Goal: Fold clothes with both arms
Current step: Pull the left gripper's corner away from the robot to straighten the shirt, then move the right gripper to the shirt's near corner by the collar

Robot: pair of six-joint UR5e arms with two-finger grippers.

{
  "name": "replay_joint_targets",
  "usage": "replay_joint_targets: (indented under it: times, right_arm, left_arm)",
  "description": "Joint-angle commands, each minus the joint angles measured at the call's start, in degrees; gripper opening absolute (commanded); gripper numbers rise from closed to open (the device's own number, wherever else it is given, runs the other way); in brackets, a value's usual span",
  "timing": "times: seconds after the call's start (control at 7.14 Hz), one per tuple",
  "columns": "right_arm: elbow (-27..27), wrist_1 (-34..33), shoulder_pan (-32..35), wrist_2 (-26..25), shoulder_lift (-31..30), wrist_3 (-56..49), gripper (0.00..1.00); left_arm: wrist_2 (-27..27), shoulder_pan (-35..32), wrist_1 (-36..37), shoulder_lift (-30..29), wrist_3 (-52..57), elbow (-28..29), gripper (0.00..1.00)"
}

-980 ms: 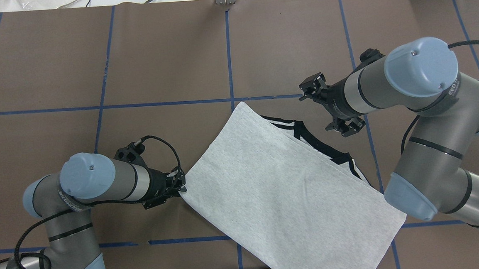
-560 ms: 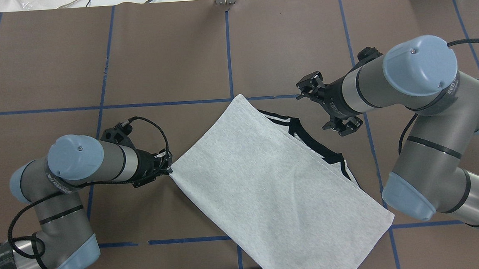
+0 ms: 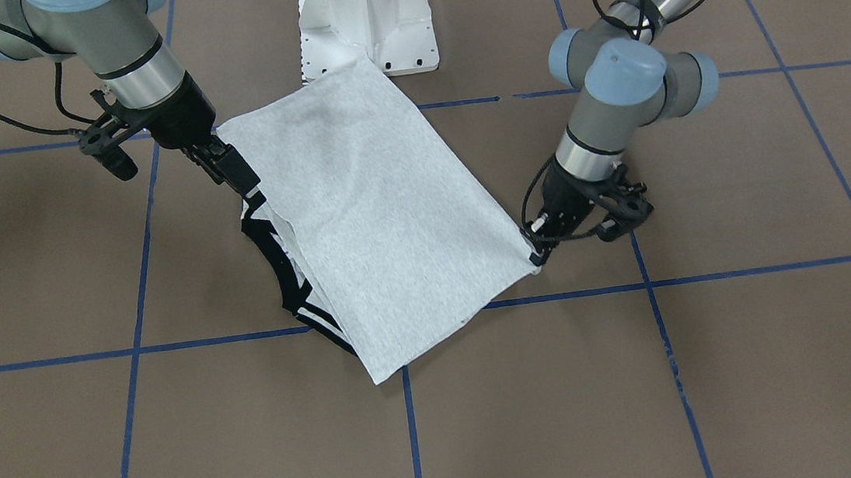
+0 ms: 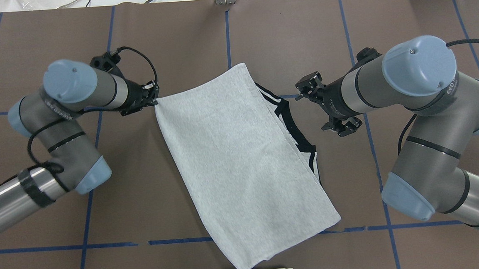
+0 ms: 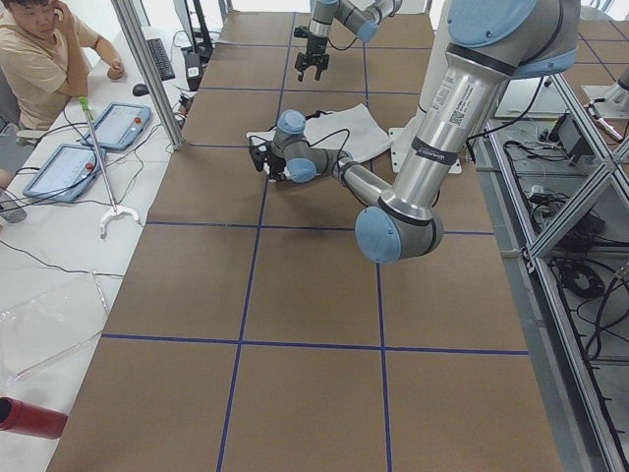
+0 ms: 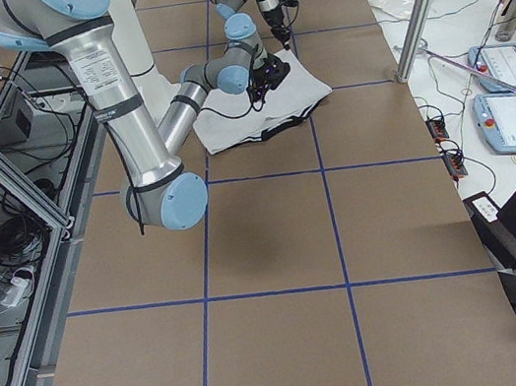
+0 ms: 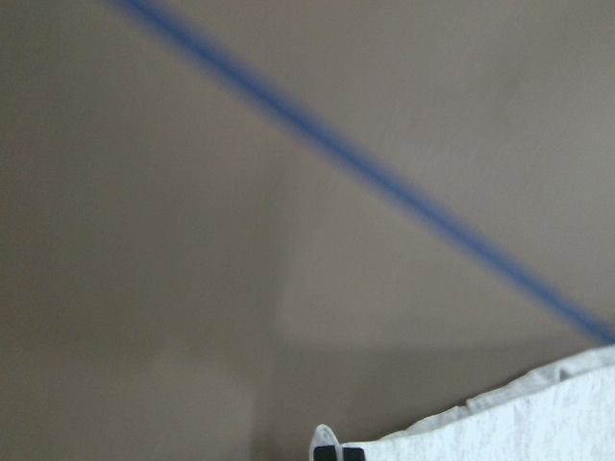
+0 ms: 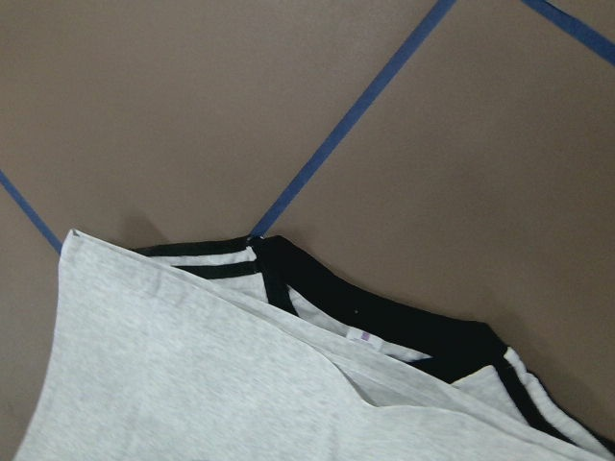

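Grey T-shirt (image 4: pixel 241 159) lies folded mid-desk (image 4: pixel 175 42), left fingers (image 4: pixel 151 99) pinching its far-left corner, right fingers (image 4: pixel 310 84) spread open and empty just right of the collar (image 4: pixel 293 129); a one-corner pull risks skewing the fold or slipping.

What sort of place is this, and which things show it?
Probably a robotics lab: a robot's left arm and right arm work over a shirt on a table gridded with blue tape; a person sits beside control tablets.
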Motion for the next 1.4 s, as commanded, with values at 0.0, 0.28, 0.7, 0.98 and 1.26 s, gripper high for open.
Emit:
replay_joint_targets:
  times: [0.0,0.28,0.7,0.98,1.26]
  right_arm:
    - [0.2,0.2,-1.7,-4.4,0.0,0.1,1.0]
    - [-0.4,2.3,-6.0,-9.6,-0.1,-0.3,1.0]
    - [-2.7,2.4,-12.9,-15.2,2.7,0.0,1.0]
    - [-3.5,0.5,-18.3,-17.7,3.1,0.1,1.0]
    - [-8.9,-1.9,-20.9,-19.2,6.3,5.3,1.0]
  left_arm:
    - [0.1,-5.8,-9.4,-11.5,1.1,19.1,0.0]
    - [2.8,-6.1,-10.1,-16.4,1.1,25.5,0.03]
    - [2.4,-6.2,-9.7,-16.3,0.9,22.4,0.44]
    - [1.0,-6.4,-9.6,-15.2,0.8,20.8,0.44]
    - [-2.7,-6.4,-9.3,-11.2,0.8,15.3,0.44]
